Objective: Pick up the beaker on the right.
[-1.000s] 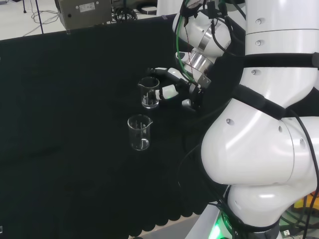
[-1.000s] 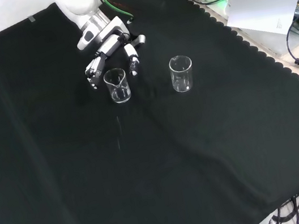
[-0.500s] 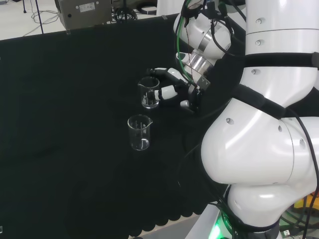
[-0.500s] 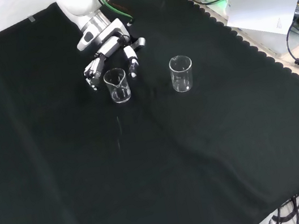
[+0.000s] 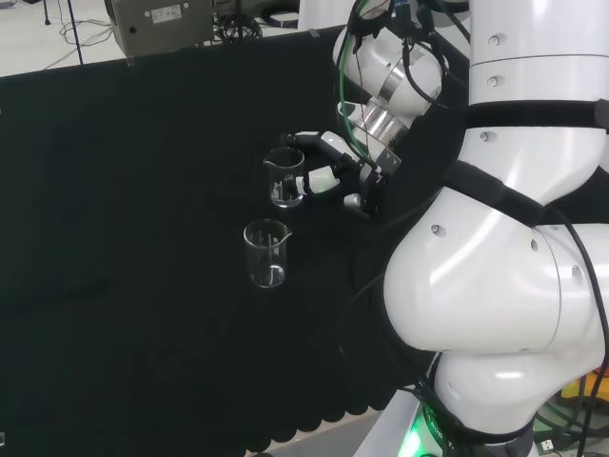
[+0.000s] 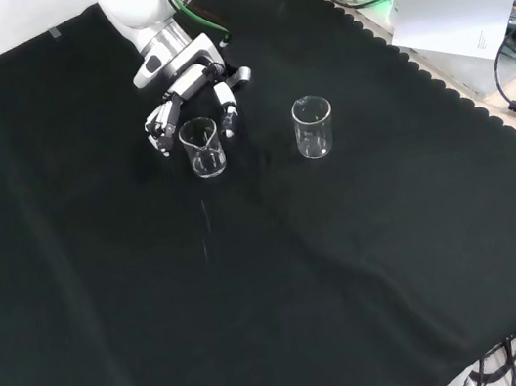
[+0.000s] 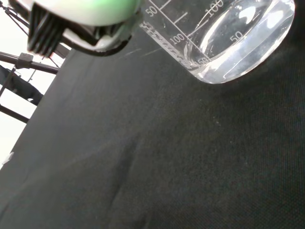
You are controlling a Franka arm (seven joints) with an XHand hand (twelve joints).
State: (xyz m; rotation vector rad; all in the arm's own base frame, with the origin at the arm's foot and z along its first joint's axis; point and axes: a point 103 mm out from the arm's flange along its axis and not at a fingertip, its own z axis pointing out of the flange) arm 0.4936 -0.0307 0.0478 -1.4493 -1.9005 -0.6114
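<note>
Two clear glass beakers stand upright on the black cloth. The nearer beaker (image 5: pixel 284 177) (image 6: pixel 203 148) stands between the fingers of my hand (image 5: pixel 335 169) (image 6: pixel 188 93). One finger (image 6: pixel 159 130) lies to its left in the front view, another finger (image 6: pixel 227 119) to its right. The fingers are spread and only slightly bent, and I cannot tell whether they touch the glass. The hand is open. In the wrist view this beaker's base (image 7: pixel 228 43) is close, beside a blurred part of the hand (image 7: pixel 81 16). The other beaker (image 5: pixel 266 253) (image 6: pixel 313 127) stands apart.
The black cloth (image 6: pixel 282 278) covers the bench, with its scalloped edge (image 6: pixel 439 88) at the front view's right. Cables and a sheet of paper (image 6: pixel 451 12) lie beyond that edge. A grey box (image 5: pixel 157 24) sits behind the cloth in the head view.
The hand has barely moved, and its fingers are still on both sides of the beaker. Neither beaker has moved.
</note>
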